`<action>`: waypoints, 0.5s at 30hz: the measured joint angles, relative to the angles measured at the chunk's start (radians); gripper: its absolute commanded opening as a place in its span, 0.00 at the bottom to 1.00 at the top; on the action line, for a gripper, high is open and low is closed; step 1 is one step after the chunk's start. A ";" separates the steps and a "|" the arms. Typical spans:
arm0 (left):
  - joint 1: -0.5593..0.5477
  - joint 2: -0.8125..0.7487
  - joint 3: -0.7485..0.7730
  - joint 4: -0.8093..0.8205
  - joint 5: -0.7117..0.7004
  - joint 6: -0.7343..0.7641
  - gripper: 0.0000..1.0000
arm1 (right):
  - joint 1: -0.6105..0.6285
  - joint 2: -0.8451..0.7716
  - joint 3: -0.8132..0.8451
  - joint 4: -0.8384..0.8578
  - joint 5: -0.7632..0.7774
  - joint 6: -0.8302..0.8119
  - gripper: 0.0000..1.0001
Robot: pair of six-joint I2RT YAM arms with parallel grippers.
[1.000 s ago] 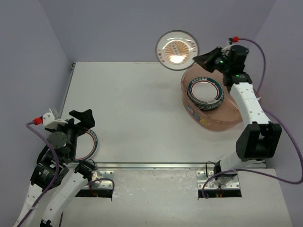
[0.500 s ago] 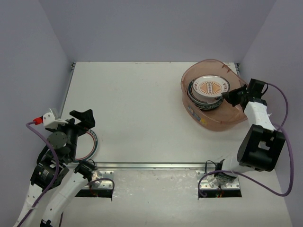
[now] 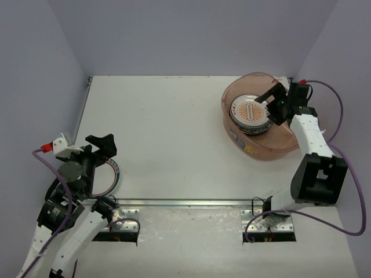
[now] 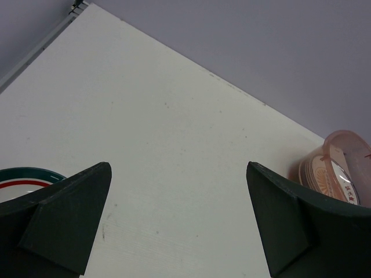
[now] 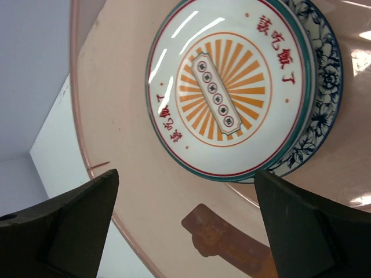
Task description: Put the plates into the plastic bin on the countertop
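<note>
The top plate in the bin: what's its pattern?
The top plate shows an orange sunburst, red lettering and a teal rim; clearest in the right wrist view.

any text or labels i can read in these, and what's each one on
"該吃飯了": red characters on the sunburst plate, upper right in the right wrist view; a second red group at its lower left is turned and harder to read.
Brown sticker on the bin: no print can be read.
Nothing else legible.
</note>
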State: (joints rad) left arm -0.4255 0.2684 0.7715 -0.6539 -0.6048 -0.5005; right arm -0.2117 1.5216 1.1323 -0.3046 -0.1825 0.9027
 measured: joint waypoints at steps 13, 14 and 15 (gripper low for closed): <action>0.000 0.035 0.002 -0.003 -0.032 -0.003 1.00 | 0.591 -0.190 0.108 0.028 0.020 -0.294 0.99; 0.000 0.049 0.006 -0.007 -0.038 -0.003 1.00 | 0.696 -0.155 0.152 0.027 0.035 -0.323 0.99; 0.000 0.067 0.014 -0.010 -0.044 -0.004 1.00 | 0.785 -0.111 0.201 0.032 0.052 -0.350 0.99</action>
State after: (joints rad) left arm -0.4253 0.3353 0.7852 -0.6641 -0.6488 -0.5045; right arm 0.5730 1.4109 1.3328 -0.2727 -0.1306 0.5532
